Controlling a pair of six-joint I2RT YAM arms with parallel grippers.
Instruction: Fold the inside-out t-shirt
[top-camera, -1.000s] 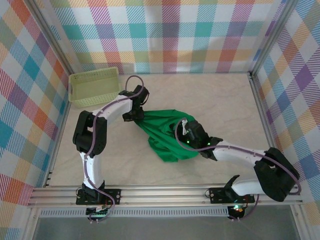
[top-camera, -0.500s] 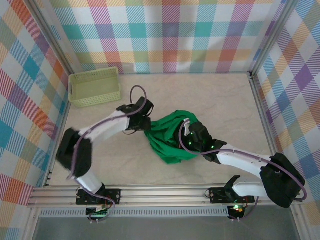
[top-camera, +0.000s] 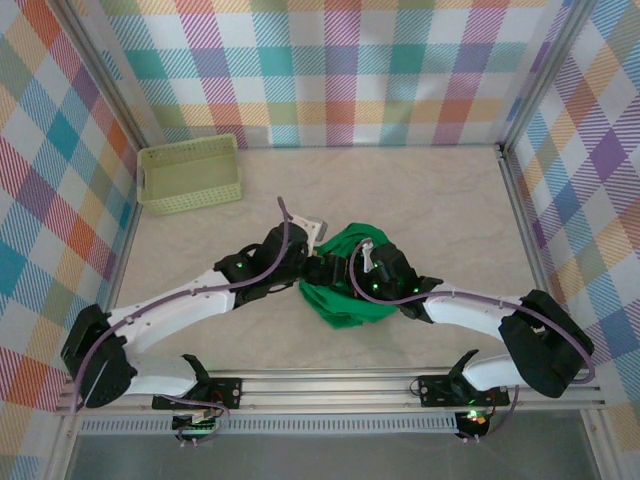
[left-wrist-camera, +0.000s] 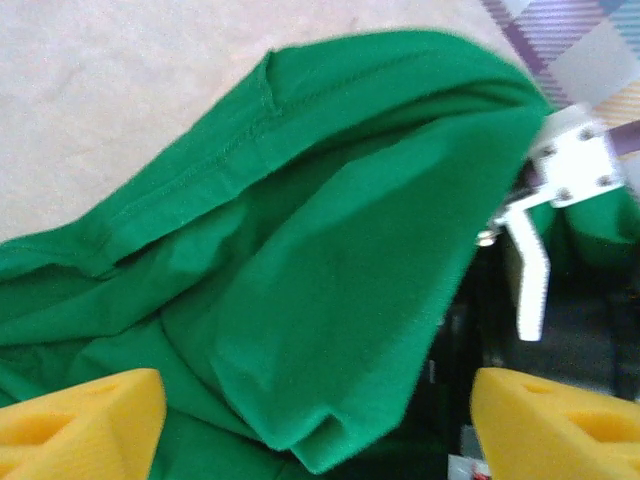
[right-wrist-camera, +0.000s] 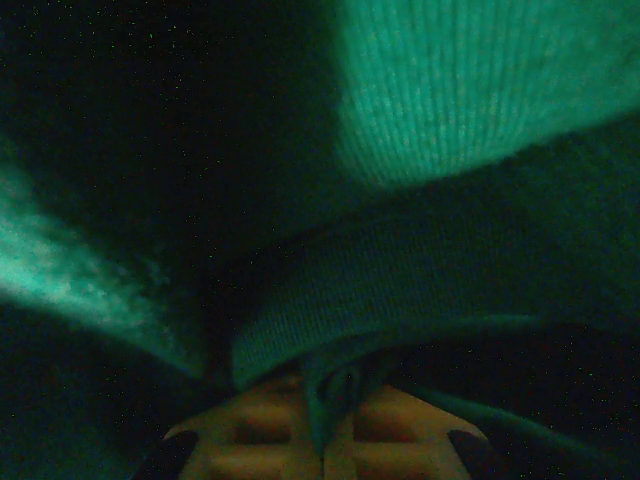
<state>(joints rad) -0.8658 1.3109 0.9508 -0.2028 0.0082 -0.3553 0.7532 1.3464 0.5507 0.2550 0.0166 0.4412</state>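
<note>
- Top external view: the green t-shirt (top-camera: 352, 290) lies bunched in a heap at the middle of the bench (top-camera: 440, 200). Its long axis runs roughly from far to near, and the near end is the broader one.
- The left fingers (top-camera: 318, 268) sit at the heap's left edge. The right fingers (top-camera: 366, 264) are on its upper middle, and the cloth lies between the two arms.
- A pale yellow-green lattice basket (top-camera: 190, 172) stands well apart at the far left corner.
- Left wrist view: the left fingers (left-wrist-camera: 80, 420) stand wide apart, with one yellow tip at each lower corner, and they clamp nothing.
- The t-shirt (left-wrist-camera: 330, 250) lies ahead of and between these tips. A loose fold hangs in the gap without touching either tip.
- A stitched hem runs diagonally from lower left to upper right. Bare bench (left-wrist-camera: 120, 90) shows beyond it.
- A white bracket (left-wrist-camera: 570, 165) of the other arm stands just beside the cloth on the right.
- Right wrist view: the frame is dark. The right fingers (right-wrist-camera: 290, 430) are pressed together, and a ridge of the t-shirt (right-wrist-camera: 470, 90) runs down into the seam between them and is pinched there.
- Cloth surrounds these fingers above and on both sides.
</note>
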